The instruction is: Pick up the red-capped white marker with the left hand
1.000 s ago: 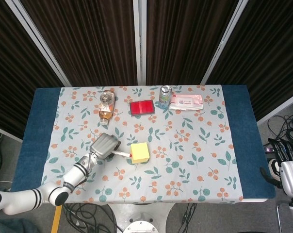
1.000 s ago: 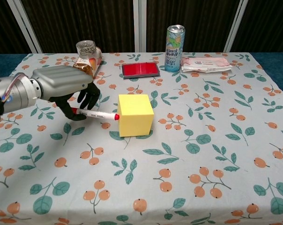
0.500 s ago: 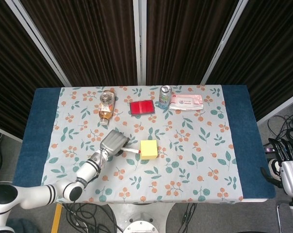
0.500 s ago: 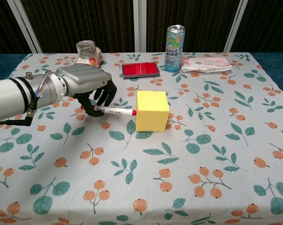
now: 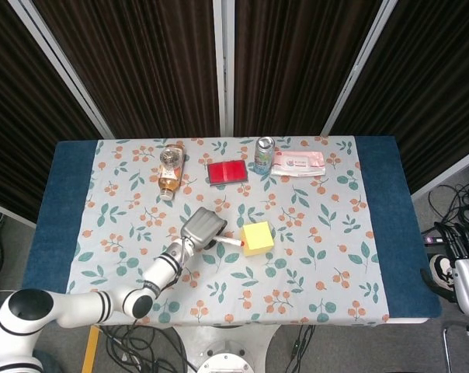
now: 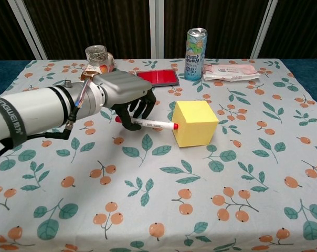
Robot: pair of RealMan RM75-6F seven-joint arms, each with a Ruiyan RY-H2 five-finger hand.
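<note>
The white marker (image 6: 156, 125) with a red cap lies level, rear end to the right, touching the left face of a yellow cube (image 6: 196, 123). My left hand (image 6: 124, 94) is over the marker's left end, its dark fingers (image 6: 135, 111) curled around the barrel. From the head view, the left hand (image 5: 203, 226), marker (image 5: 230, 243) and cube (image 5: 258, 237) sit in a row near the table's middle. My right hand (image 5: 461, 268) hangs off the table's right edge, holding nothing, its fingers apart.
Along the far side of the floral cloth (image 6: 242, 173) are a lying bottle (image 6: 98, 59), a red flat case (image 6: 157, 78), an upright drink can (image 6: 196, 46) and a pack of wipes (image 6: 229, 71). The cloth ends in blue margins (image 5: 64, 210) left and right.
My left hand has travelled to the right with the marker in its fingers. The marker's rear end has pushed the yellow cube to the right. The right hand stayed still.
</note>
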